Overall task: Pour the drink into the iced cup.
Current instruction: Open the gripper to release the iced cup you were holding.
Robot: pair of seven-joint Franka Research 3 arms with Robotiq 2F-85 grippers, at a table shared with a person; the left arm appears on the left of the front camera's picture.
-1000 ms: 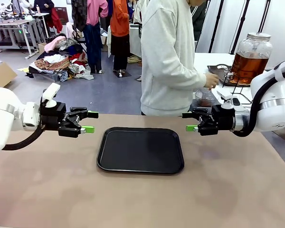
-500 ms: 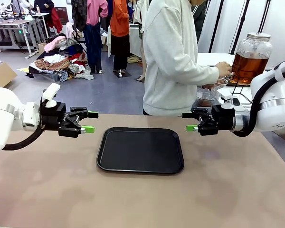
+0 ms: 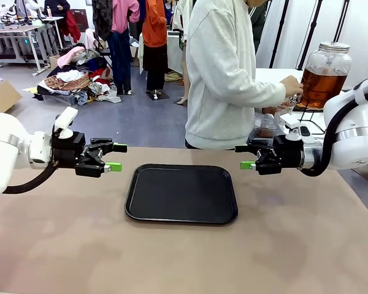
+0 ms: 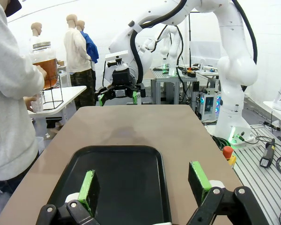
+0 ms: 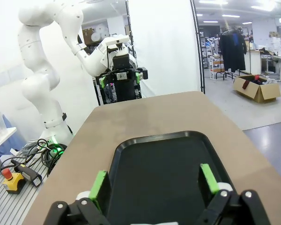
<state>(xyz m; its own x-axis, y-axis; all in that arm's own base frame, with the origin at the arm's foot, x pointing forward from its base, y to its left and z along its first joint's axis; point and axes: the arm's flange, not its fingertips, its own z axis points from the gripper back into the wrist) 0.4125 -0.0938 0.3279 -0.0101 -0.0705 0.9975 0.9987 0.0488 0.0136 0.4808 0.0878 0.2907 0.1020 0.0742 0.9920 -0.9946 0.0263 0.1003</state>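
- Grippers first: my left gripper [image 3: 115,157] hangs above the table [image 3: 294,245] to the left of the black tray [image 3: 181,193], fingers spread apart and holding nothing; from its wrist camera I see the green pads [image 4: 88,184] well apart over the tray [image 4: 126,178].
- My right gripper [image 3: 243,157] hangs opposite, to the right of the tray, fingers likewise spread and bare; its pads [image 5: 208,178] frame the tray [image 5: 164,168] from the other end.
- Both grippers point inward at each other across the tray.
- I see the drink [image 3: 322,84], amber-brown, in a glass jar dispenser [image 3: 326,67] with a metal lid on a white side table beyond my right arm.
- A person in a pale sweatshirt [image 3: 224,73] stands at the far side, one hand [image 3: 292,86] at the jar's lower front; whether it holds a cup I cannot tell.
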